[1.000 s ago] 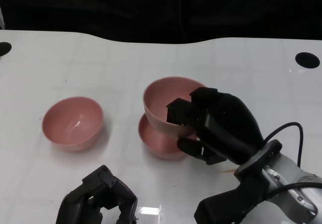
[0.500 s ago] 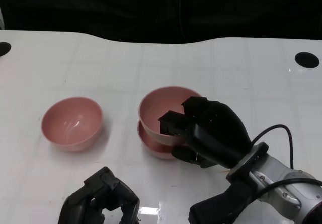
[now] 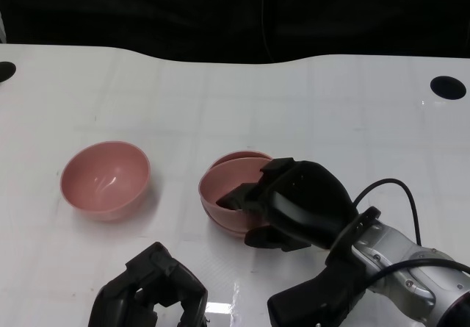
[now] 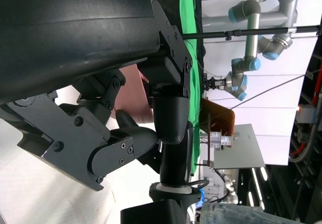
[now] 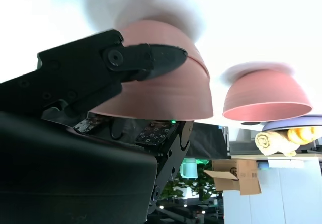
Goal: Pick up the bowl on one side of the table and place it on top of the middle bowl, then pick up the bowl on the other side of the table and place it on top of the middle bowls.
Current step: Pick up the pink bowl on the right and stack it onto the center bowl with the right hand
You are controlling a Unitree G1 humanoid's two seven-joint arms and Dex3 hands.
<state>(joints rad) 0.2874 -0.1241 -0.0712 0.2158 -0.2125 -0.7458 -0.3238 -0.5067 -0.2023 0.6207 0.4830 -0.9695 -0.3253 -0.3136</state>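
Head view shows the change plainly: a second ago the right hand (image 3: pixel 294 202) carried its bowl high above the middle one, tilted, and now that carried bowl (image 3: pixel 229 182) has come down and sits nested in the middle bowl (image 3: pixel 236 224), only a sliver of the lower rim showing behind and beneath it. So the first stacking looks all but done; what remains of it is the letting go. The right hand's fingers are still hooked over the near rim, but they are opening, so it is already letting go.

Going from the left: the left bowl (image 3: pixel 106 178) stands alone on the white table (image 3: pixel 345 106), upright, well apart from the stack. That one is next, I'd say, and the left hand (image 3: pixel 153 297) is the natural one for it. That hand hangs low at the near edge with its fingers curled in and nothing in them.

Right wrist view (image 5: pixel 151 85) shows the fingers opened around the stacked pair, with the lone bowl (image 5: pixel 266 95) beyond.

Nothing lies between the left bowl and the stack. The one thing in the way is the right hand itself, which covers the stack's near side and would need to withdraw cleanly, without dragging the top bowl askew.
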